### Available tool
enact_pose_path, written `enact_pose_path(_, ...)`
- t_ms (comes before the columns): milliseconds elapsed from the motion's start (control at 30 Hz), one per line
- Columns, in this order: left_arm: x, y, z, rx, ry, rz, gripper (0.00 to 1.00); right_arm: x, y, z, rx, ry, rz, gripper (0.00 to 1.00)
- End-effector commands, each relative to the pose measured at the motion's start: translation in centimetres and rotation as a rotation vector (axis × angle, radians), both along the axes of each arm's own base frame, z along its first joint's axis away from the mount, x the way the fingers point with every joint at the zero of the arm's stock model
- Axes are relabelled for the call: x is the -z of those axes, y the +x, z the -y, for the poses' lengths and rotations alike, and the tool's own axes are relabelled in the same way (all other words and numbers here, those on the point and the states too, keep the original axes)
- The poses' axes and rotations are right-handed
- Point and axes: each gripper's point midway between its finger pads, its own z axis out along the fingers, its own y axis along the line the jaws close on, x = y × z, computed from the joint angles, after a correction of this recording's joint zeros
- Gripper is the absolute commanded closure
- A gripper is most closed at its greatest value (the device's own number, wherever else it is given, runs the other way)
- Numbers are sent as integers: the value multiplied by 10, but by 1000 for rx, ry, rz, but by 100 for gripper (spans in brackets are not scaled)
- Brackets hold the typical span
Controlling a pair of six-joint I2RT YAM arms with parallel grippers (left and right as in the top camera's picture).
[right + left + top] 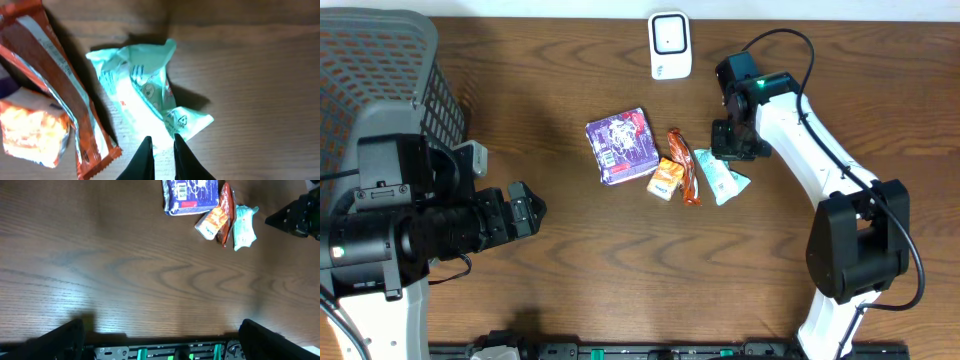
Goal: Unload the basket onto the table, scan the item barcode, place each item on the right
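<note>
Several small items lie mid-table: a purple packet [622, 147] with a barcode label, a small orange packet [665, 180], a red-orange bar [684, 167] and a teal wrapper [722, 180]. A white scanner [670, 45] stands at the far edge. My right gripper [728, 150] hovers over the teal wrapper [145, 95]; in the right wrist view its tips [162, 142] stand a narrow gap apart above the wrapper's near end, which lies flat on the wood. My left gripper [525, 210] is wide open at the left, well away from the items and holding nothing.
A grey mesh basket [380, 70] fills the far left corner. In the left wrist view the purple packet [190, 195], orange packet [212, 224], red-orange bar [227, 212] and teal wrapper [244, 227] sit far ahead, with bare wood between.
</note>
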Motion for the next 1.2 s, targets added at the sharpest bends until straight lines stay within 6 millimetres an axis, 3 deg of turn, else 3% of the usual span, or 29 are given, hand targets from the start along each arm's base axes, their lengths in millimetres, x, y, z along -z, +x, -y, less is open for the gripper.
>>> enact_pose_path(0, 1, 0, 0, 2, -3, -4, 2, 13, -10, -8, -12, 27, -35, 89)
enact_pose_path(233, 1, 0, 0, 2, -3, -4, 2, 62, -13, -14, 32, 77, 12, 87)
enact_pose_path(400, 1, 0, 0, 2, -3, -4, 2, 66, -9, -15, 73, 89, 35, 94)
enact_pose_path(467, 1, 0, 0, 2, -3, -4, 2, 55, 5, -15, 82, 104, 74, 87)
enact_pose_path(667, 1, 0, 0, 2, -3, -4, 2, -5, 50, 2, 147, 134, 166, 87)
enact_pose_path(767, 1, 0, 0, 2, -3, -4, 2, -27, 59, 11, 140, 137, 183, 83)
enact_pose_path(867, 1, 0, 0, 2, -3, -4, 2, -30, 54, 16, 86, 137, 159, 73)
enact_pose_path(1000, 1, 0, 0, 2, -3, -4, 2, -18, 37, 19, -1, 126, 88, 56)
enact_pose_path(1133, 1, 0, 0, 2, -3, -4, 2, 2, 15, 14, -55, 153, 12, 21)
enact_pose_path(1167, 1, 0, 0, 2, -3, -4, 2, 9, 11, 13, -56, 165, -3, 17)
